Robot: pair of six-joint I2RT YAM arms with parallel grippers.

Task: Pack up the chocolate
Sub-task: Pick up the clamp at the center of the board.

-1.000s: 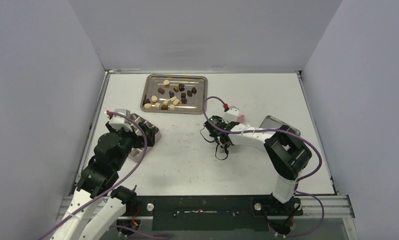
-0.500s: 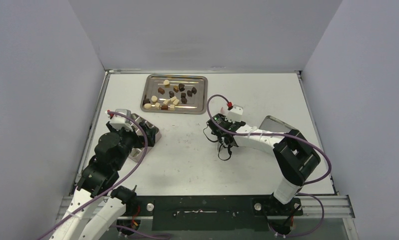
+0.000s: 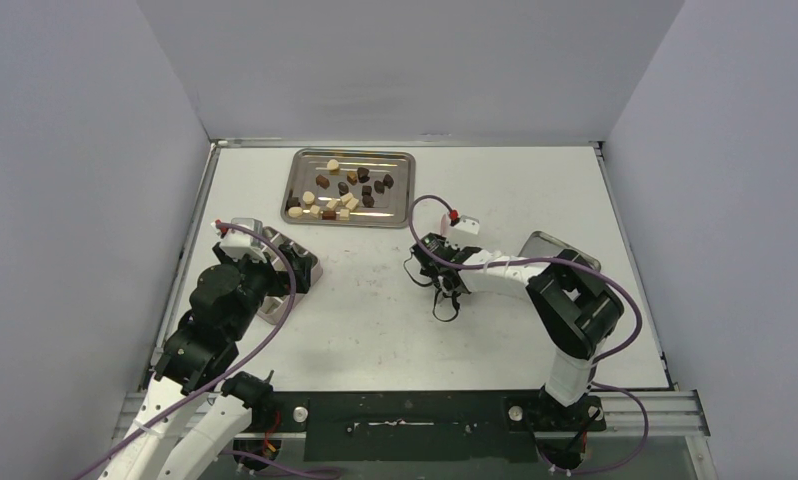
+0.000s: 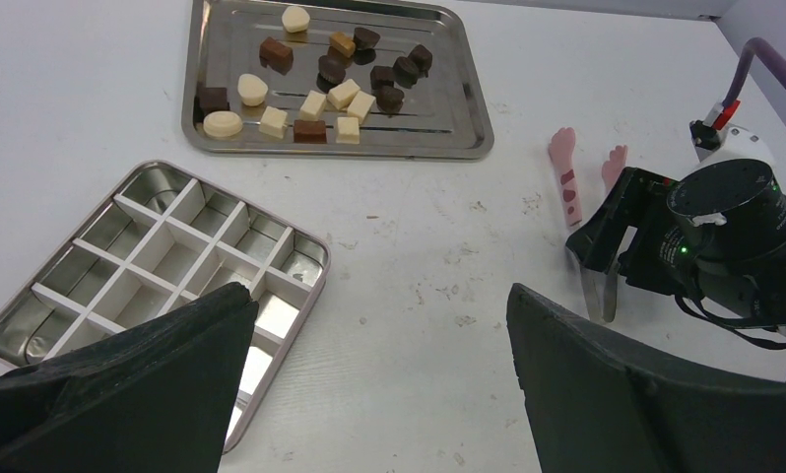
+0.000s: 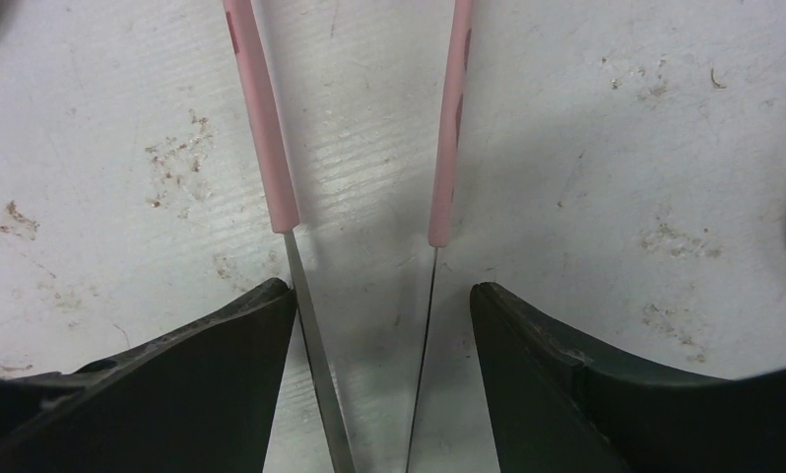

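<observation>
The chocolate, several dark, mid-brown and cream chunks, lies on a steel tray at the back; it shows in the left wrist view too. Pink-handled tongs lie flat on the table. My right gripper is low over them and open, straddling both steel blades. Its left finger touches the left blade, and a gap separates the right finger from the other blade. My left gripper hangs wide open beside the divided tin, holding nothing.
The divided tin sits at the left, partly under my left arm, its compartments bare. A metal lid lies at the right behind my right arm. My right gripper is mid-table. Walls close in the table on three sides.
My right arm's elbow swung out to the right and came back, while its gripper stayed over the tongs. The left arm has not moved.
</observation>
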